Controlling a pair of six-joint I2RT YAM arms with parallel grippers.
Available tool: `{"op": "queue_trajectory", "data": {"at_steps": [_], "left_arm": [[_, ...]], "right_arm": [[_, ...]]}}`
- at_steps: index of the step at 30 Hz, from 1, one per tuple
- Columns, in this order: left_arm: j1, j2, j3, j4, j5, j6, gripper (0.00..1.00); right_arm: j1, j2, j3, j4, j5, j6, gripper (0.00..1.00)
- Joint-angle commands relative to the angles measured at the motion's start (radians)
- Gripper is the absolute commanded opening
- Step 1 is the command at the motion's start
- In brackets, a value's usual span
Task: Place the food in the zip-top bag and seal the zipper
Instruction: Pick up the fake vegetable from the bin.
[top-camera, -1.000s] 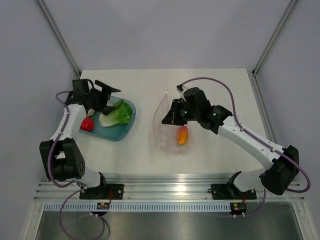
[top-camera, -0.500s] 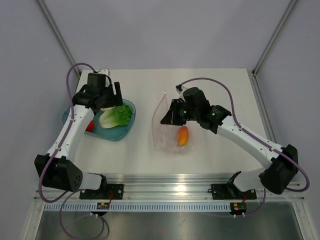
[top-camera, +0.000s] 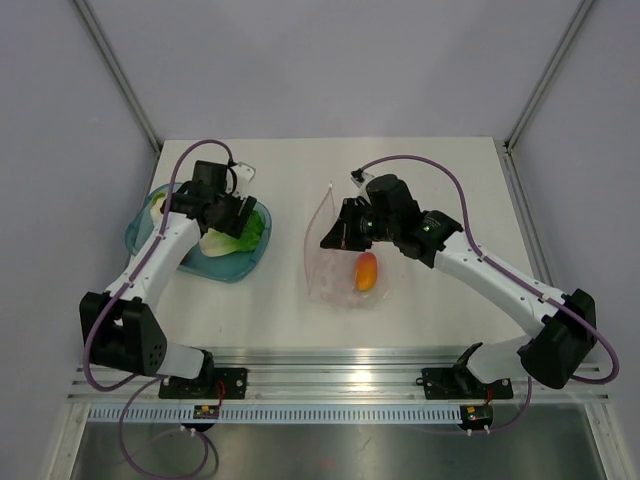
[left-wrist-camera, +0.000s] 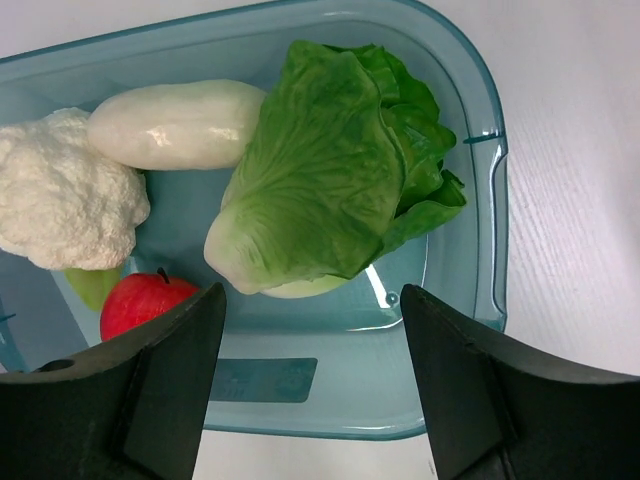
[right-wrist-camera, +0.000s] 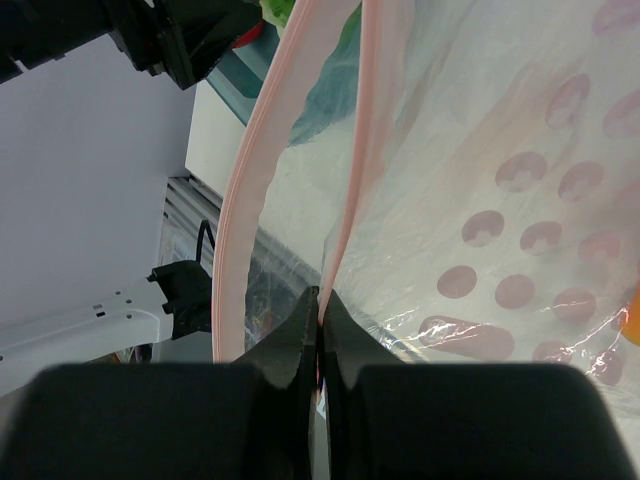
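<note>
One green lettuce (left-wrist-camera: 330, 180) lay in the teal bowl (left-wrist-camera: 488, 200) at the 9 o'clock side of the table (top-camera: 420, 170), right under the left gripper (left-wrist-camera: 312, 335), whose open jaws would do best to drop down and squeeze its fat middle, while the right gripper (right-wrist-camera: 320, 305) pinched the zipper (right-wrist-camera: 250, 180), holding the zip-top bag (right-wrist-camera: 500, 150) open.

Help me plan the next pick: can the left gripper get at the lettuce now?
Probably yes. The left gripper hangs open straight above the lettuce, which lies uncovered in the teal bowl; the cauliflower and apple sit off to one side.
</note>
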Motion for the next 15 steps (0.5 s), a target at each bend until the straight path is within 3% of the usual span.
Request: {"op": "queue_trajectory", "data": {"at_steps": [1, 10, 15], "left_arm": [[-0.018, 0.052, 0.029, 0.018, 0.035, 0.098, 0.75], [-0.045, 0.174, 0.028, 0.053, 0.017, 0.136, 0.76], [-0.054, 0.243, 0.040, 0.077, -0.068, 0.152, 0.75]], "right_arm": [[-0.002, 0.007, 0.018, 0.025, -0.022, 0.006, 0.08], [-0.004, 0.021, 0.026, 0.016, -0.025, 0.005, 0.08], [-0.002, 0.030, 0.040, 0.008, -0.024, 0.003, 0.08]]}}
